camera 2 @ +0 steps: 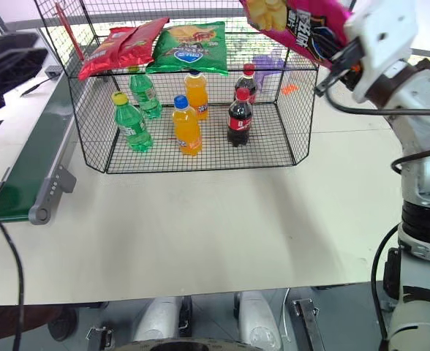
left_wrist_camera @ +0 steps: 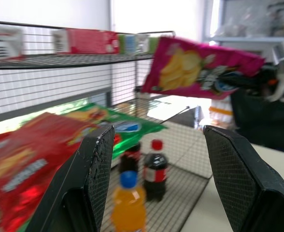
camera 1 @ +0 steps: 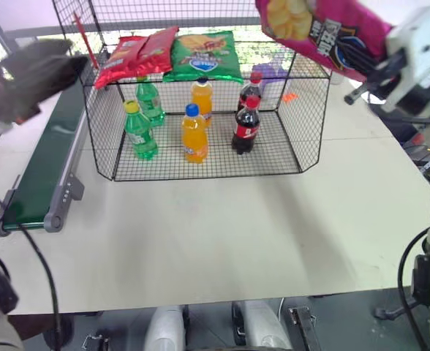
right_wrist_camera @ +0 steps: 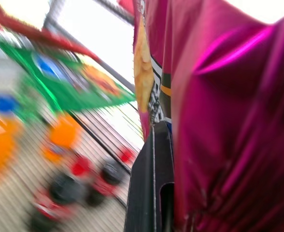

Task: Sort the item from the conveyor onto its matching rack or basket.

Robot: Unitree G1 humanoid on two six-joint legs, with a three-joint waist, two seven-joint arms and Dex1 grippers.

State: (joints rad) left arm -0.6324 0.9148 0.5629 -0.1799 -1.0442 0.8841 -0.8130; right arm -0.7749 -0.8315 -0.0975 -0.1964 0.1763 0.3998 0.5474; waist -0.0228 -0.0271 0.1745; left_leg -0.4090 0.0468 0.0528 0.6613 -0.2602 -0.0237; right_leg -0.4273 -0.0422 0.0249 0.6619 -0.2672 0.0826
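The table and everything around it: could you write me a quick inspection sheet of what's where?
Surface: pale table, bare at the front.
Job's things: pink crisp bag held in the air above the wire rack's right end; green conveyor along the table's left side, nothing on the stretch in view.
Clutter: red crisp bags and a green crisp bag on the rack's upper tier; green, orange and cola bottles standing below.
Grippers: right gripper shut on the pink bag; left gripper with jaws open, nothing between them.
Cables: black cable at the left edge.
Surroundings: shelves with boxes behind.
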